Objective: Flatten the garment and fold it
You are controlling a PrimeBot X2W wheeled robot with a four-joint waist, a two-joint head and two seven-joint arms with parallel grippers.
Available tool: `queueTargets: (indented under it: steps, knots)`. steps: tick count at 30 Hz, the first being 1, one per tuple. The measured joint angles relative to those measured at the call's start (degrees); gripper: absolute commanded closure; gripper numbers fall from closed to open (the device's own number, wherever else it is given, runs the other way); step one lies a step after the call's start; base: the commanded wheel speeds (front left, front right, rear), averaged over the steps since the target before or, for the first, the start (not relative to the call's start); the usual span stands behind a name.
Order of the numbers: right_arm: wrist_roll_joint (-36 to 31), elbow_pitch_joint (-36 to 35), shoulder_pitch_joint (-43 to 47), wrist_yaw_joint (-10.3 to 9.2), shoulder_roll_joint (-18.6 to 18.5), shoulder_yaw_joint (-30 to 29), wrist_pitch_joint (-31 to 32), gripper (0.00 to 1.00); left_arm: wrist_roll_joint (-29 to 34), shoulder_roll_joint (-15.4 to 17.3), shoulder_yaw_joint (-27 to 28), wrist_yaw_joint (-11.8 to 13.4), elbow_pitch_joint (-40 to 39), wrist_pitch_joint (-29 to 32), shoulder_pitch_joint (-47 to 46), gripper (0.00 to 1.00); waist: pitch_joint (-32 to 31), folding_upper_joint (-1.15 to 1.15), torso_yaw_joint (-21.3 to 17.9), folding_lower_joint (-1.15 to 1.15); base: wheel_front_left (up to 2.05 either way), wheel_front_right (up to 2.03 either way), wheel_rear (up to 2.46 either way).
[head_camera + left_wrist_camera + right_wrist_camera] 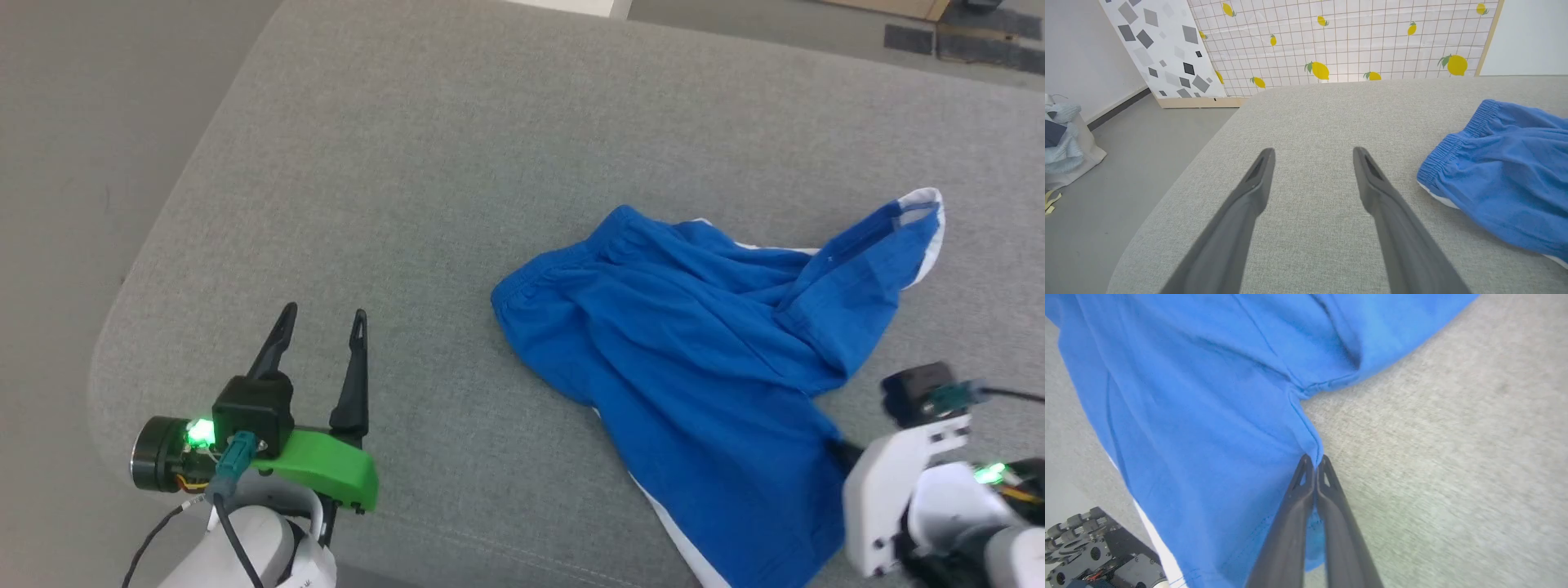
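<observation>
Broad grey woven-fabric cushion surface [457, 147] with a rounded corner, above a plain grey floor [73, 122]. Beyond its far edge, in the left wrist view, a leaning white panel printed with a thin grid and yellow lemons [1347, 41]. Beside that, a white panel scattered with grey squares [1163, 45], and at the left edge a pale bag stuffed with light blue-grey cloth [1061, 139].

On the right part of the cushion, crumpled and unfolded, a pair of bright royal-blue soft fabric shorts with white stripe trim and a gathered elastic waistband [694, 351]. Waistband bunched and turned toward the left. One leg thrown up toward the far right, white-lined hem showing. Other leg running down to the near edge, a white stripe along its side.

At lower left, the left gripper [324, 312]: two long dark fingers on a green-and-black mount, spread wide, gripping nothing, over bare cushion well apart from the shorts. In its own wrist view, waistband off to the right of the fingers, not touching them.

At lower right, the right gripper [1315, 458]: fingertips pressed together, pinching a seamed edge of blue cloth just below the meeting of the two legs, with the fabric drawn into a narrow ridge at the tips.
</observation>
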Motion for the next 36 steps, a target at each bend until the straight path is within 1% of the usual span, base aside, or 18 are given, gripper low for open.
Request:
queueTargets:
  steps: [4,7,10,14,18,22,25,26,27,28,29,30,36]
  knots:
    - [0.74,-2.24,-1.62,0.00,-2.65,-2.68,1.36,1.00,0.00,-0.21,-0.15,-0.36,0.18,0.00,0.03,0.00,-1.02,0.00,-0.92,0.00,0.00,0.00,0.00]
    - [1.46,-2.99,-3.63,0.00,-6.49,-3.80,3.33,1.00,0.02,-0.52,-0.45,-0.81,0.09,0.00,0.02,0.00,-1.38,0.00,-1.54,0.00,0.00,0.00,0.00]
    - [2.99,-2.29,-6.43,0.00,-10.32,-5.20,5.09,1.00,0.10,-0.71,-0.64,-0.88,-0.16,-0.01,-0.05,0.00,-0.89,0.00,-1.71,0.00,0.00,0.00,0.00]
    - [5.17,1.29,-10.99,0.00,-15.18,-4.90,7.53,1.00,0.42,-1.18,-0.97,-1.37,-0.44,-0.01,-0.35,0.00,0.75,0.00,-1.50,0.00,0.00,0.00,0.00]
    - [6.50,6.27,-16.19,0.00,-18.76,-3.16,8.09,1.00,0.52,-1.81,-1.27,-2.14,-0.46,-0.01,-1.22,0.00,2.90,0.00,-0.93,0.00,0.00,0.00,0.00]
    - [6.14,12.07,-21.59,0.00,-21.61,-1.13,5.38,1.00,0.79,-2.93,-1.35,-2.87,-0.30,-0.01,-2.77,0.00,5.05,0.00,-0.01,0.00,0.00,0.00,0.00]
    - [5.48,16.80,-24.54,0.00,-22.29,0.29,2.23,1.00,0.98,-3.66,-1.22,-3.31,0.07,-0.01,-3.48,0.00,6.23,0.00,0.77,0.00,0.00,0.00,0.00]
    - [5.25,18.30,-25.16,0.00,-22.31,1.13,1.05,0.65,1.00,-3.86,-1.15,-3.32,0.20,-0.01,-3.63,0.00,6.49,0.00,1.03,0.00,0.00,0.00,0.00]
    - [5.03,19.31,-25.57,0.00,-22.27,1.60,-0.21,0.00,1.00,-4.02,-1.09,-3.34,0.32,-0.01,-3.74,0.00,6.66,0.00,1.21,0.00,0.00,0.00,0.00]
    - [4.90,20.56,-26.08,0.00,-21.95,1.80,-1.85,0.00,1.02,-4.24,-1.01,-3.39,0.47,-0.01,-3.86,0.00,6.73,0.00,1.35,0.00,0.00,0.00,0.00]
    - [5.11,23.02,-27.14,0.00,-20.94,2.90,-5.77,0.00,1.10,-4.59,-0.64,-3.81,0.93,-0.01,-3.92,0.00,6.36,0.00,1.24,0.00,0.00,0.00,0.00]
    - [5.36,23.70,-27.45,-0.01,-20.51,3.41,-7.32,0.00,1.11,-4.57,-0.36,-3.85,1.13,-0.01,-3.92,0.00,6.05,0.00,1.07,0.01,0.00,0.00,0.00]
    - [8.02,24.64,-27.65,0.00,-18.86,3.52,-13.89,0.00,0.99,-4.44,0.56,-3.88,1.57,-0.01,-3.75,0.00,3.48,0.00,-0.76,0.00,0.00,0.00,0.00]
